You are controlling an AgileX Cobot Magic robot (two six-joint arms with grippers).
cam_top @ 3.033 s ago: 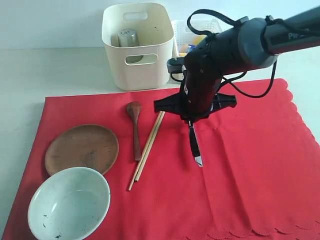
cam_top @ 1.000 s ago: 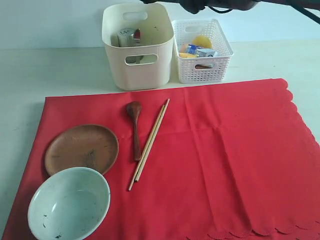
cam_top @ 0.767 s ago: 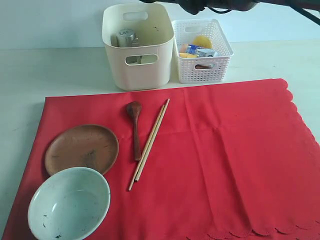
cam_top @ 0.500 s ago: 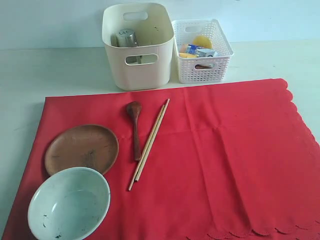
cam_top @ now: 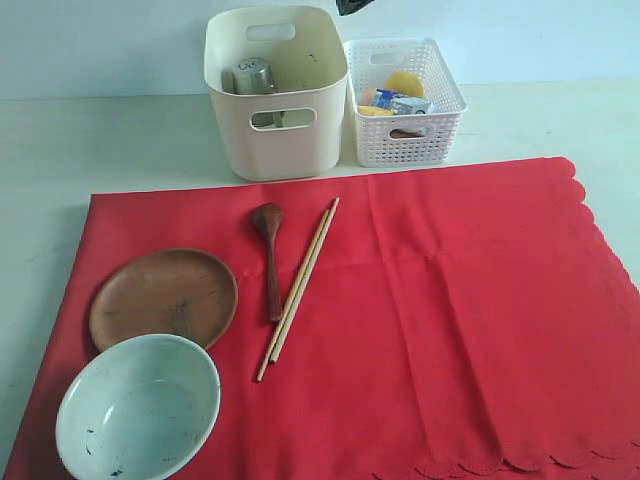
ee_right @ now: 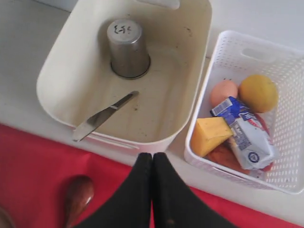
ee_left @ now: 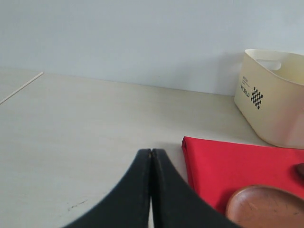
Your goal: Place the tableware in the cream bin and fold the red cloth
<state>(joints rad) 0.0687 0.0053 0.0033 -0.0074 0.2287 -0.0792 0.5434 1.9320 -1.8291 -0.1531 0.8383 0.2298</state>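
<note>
1. Left gripper (ee_left: 151,153): black fingers pressed tip to tip, nothing caught between them; it hangs over the pale tabletop (ee_left: 71,137), near a corner of the large bright red cloth with the scalloped edge (cam_top: 470,320).
2. Right gripper (ee_right: 152,156): closed tight too, and empty; it hovers above the near wall of the tall cream smooth-walled plastic bin (cam_top: 276,130).
3. Inside that bin, the steel cup (ee_right: 127,47) sits upside down; a table knife is in there with it.
4. The rest of the tableware is out on the red cloth, which lies spread flat in front of the bin: the brown round wooden plate (cam_top: 164,297), and the pale green-white speckled bowl (cam_top: 138,408) overlapping its near rim; beside them the dark wooden spoon (cam_top: 270,255); just next to it, the pair of light wooden chopsticks (cam_top: 298,290), lying together at a slant.
5. Beside the bin stands the smaller white lattice basket (cam_top: 437,130); in it a lemon (ee_right: 258,92), egg (ee_right: 223,91), cheese wedge (ee_right: 209,134) and milk carton (ee_right: 247,135).
</note>
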